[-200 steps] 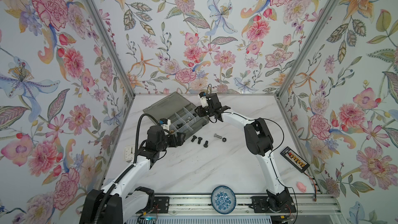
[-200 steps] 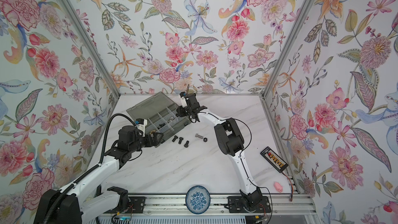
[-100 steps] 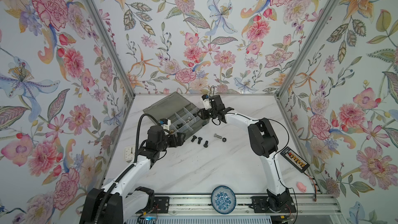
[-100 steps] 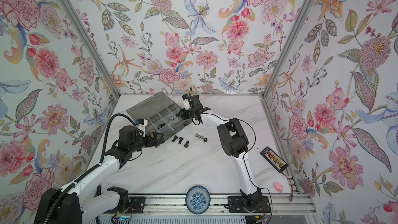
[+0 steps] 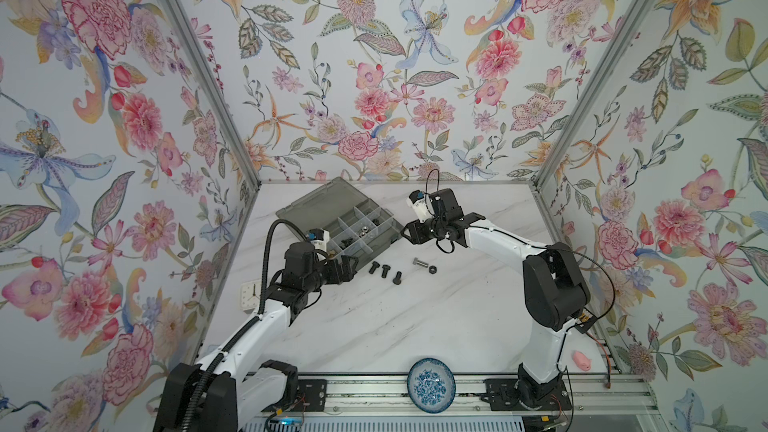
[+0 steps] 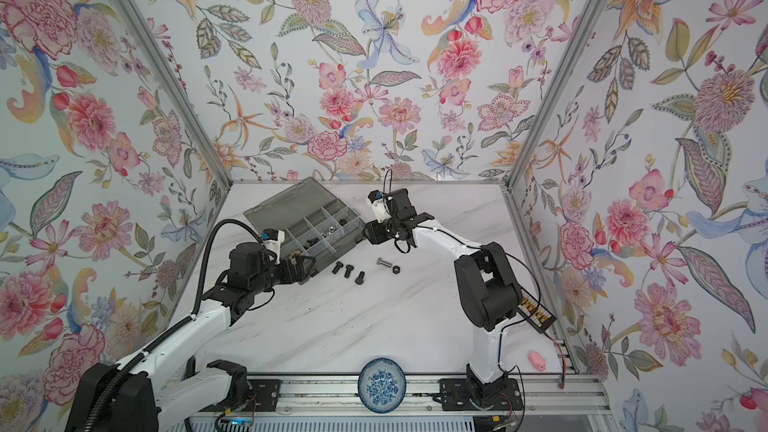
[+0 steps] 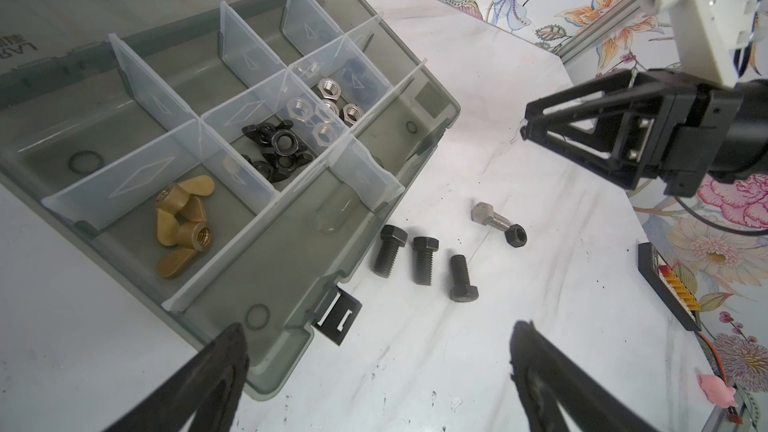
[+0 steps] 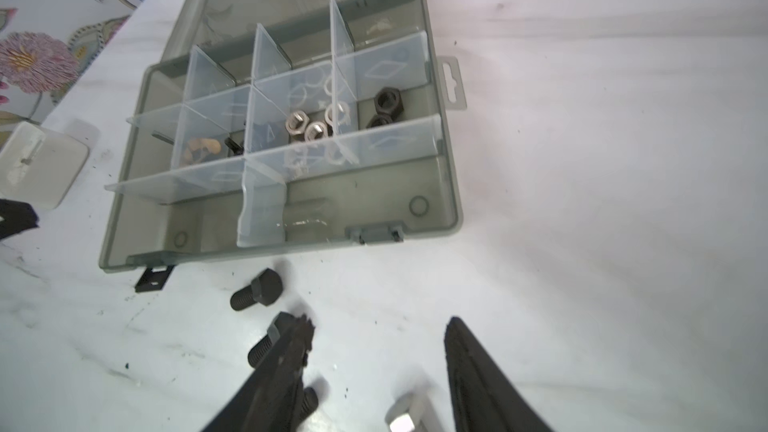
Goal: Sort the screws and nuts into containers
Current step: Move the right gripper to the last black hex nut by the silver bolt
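Right gripper (image 8: 376, 326): jaws apart with nothing between them, hovering at the right end of the organizer box (image 7: 286, 284), just far of the loose bolts.
Left gripper (image 7: 380, 328): jaws wide apart and empty, at the box's near corner, left of the bolts.
Unsorted: three black bolts (image 7: 424, 257) in a row on the table just near the box. To their right lies a silver bolt (image 7: 488, 218) with a black hex nut (image 7: 515, 236) at its thread tip. I cannot tell whether the nut is screwed on.
Handling: probably steel, so small, dense, stiff and smooth. The shanks would roll, so pinch across the hex head flats or square across the shank.
Left wrist view most clearly: brass wing nuts (image 7: 183, 226), black wing nuts (image 7: 274, 147) and silver hex nuts (image 7: 328, 105), each kind in its own compartment.
Right wrist view: its own finger covers part of one black bolt.
Top views: box contents are mere specks.
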`<state>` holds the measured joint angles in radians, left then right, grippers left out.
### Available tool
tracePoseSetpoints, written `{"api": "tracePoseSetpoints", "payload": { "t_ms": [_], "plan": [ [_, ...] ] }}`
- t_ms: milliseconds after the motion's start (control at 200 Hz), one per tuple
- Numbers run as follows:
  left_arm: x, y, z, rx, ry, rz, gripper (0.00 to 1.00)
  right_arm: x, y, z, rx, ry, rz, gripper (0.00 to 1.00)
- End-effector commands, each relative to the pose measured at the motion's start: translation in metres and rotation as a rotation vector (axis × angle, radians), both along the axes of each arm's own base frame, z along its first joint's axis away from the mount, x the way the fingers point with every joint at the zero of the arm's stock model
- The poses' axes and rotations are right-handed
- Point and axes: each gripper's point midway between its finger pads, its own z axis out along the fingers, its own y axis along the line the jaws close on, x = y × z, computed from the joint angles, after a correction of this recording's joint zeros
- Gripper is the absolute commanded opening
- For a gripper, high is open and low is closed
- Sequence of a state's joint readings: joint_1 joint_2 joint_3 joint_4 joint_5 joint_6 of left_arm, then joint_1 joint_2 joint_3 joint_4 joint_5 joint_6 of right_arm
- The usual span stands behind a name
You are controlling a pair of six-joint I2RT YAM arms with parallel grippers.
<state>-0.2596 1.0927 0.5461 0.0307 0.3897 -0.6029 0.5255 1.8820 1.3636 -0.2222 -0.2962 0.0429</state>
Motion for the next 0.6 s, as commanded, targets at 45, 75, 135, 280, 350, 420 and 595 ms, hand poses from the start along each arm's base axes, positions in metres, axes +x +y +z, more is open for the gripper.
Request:
{"api": "tracePoseSetpoints", "payload": {
  "t_ms": [45, 75, 135, 280, 350, 420, 595],
  "plan": [
    [0.003, 0.001, 0.01, -0.016, -0.01, 0.002, 0.99, -0.037, -0.039, -0.028, -0.14, 0.076, -0.008, 0.59],
    [0.003, 0.0, 0.01, -0.015, -0.01, 0.001, 0.99, -0.042, -0.044, -0.032, -0.151, 0.088, -0.013, 0.59],
    [0.003, 0.001, 0.009, -0.012, -0.007, 0.005, 0.99, -0.052, -0.052, -0.037, -0.168, 0.103, -0.025, 0.6],
    [0.002, 0.003, 0.009, -0.008, -0.003, 0.011, 0.99, -0.07, -0.069, -0.053, -0.212, 0.142, -0.057, 0.61],
    [0.002, 0.003, 0.009, -0.007, -0.003, 0.011, 0.99, -0.075, -0.076, -0.06, -0.233, 0.161, -0.079, 0.62],
    [0.003, 0.002, 0.009, -0.008, -0.001, 0.013, 0.99, -0.079, -0.082, -0.066, -0.257, 0.171, -0.106, 0.61],
    [0.003, 0.002, 0.008, -0.008, 0.0, 0.013, 0.99, -0.079, -0.087, -0.076, -0.279, 0.189, -0.136, 0.61]
  ]
}}
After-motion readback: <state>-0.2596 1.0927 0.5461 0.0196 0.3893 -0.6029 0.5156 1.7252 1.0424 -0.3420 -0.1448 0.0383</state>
